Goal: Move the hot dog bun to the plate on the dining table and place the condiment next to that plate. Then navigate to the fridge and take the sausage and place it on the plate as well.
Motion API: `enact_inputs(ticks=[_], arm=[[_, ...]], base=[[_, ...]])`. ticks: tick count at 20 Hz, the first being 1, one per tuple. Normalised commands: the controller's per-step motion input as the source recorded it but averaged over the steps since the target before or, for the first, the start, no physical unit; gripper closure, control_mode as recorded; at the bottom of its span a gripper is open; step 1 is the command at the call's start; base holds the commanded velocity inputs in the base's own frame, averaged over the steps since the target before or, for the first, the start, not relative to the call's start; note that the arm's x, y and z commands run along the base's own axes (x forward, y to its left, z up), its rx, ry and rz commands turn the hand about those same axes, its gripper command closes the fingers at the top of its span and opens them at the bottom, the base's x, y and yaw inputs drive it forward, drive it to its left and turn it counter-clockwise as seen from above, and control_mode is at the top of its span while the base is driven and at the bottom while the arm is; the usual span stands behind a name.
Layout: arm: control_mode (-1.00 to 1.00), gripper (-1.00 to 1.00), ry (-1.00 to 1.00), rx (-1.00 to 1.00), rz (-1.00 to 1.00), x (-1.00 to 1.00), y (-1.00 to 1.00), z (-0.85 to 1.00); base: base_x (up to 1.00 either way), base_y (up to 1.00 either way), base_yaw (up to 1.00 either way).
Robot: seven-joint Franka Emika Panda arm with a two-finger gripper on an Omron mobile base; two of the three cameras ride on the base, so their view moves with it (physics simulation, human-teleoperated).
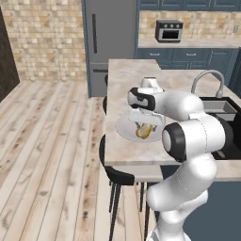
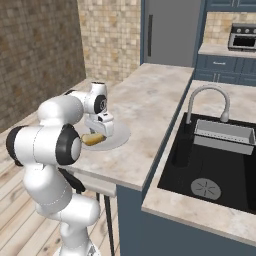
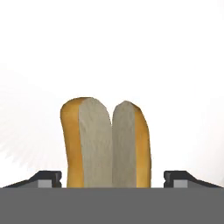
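hovering: your gripper (image 1: 143, 123) hangs low over the plate (image 1: 123, 131) on the dining table (image 1: 132, 75), pointing down at it.
gripper state: in the hand view the two fingertips (image 3: 49, 178) stand wide apart, one on each side of the bun (image 3: 106, 144) with clear gaps, so you are holding nothing.
bun: it lies on the plate, split side up toward your hand camera, tan crust on both outer edges; from the base views you see it just under the hand, yellow-tan against the pale plate.
plate: it sits near the table's edge on the stool side, partly covered by your own hand and forearm in both base views.
in the way: your hand and wrist block part of the plate from the left base view; nothing else lies on the table close to the plate.
around you: a black stool (image 1: 117, 176) stands under the table edge just below the plate; a black sink (image 2: 220, 160) with a curved tap (image 2: 207, 102) and a grey tray (image 2: 222, 136) is set in the counter beside it, well apart from the plate.
farther off: the grey fridge (image 1: 109, 42) stands beyond the table's far end, and a small oven (image 1: 169, 31) sits on the back counter.
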Motion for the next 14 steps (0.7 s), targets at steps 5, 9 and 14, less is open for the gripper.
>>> enact_inputs(ticks=[5, 9, 14], arm=[[-1.00, -1.00, -0.04, 0.00, 0.00, -0.04, 0.00, 0.09], [-1.00, -1.00, -0.09, 0.00, 0.00, -0.18, -0.01, 0.42], [-1.00, -1.00, -0.10, 0.00, 0.00, -0.35, -0.04, 0.63]], base=[[0.00, 0.00, 0.00], [0.00, 0.00, 0.00], [0.00, 0.00, 0.00]])
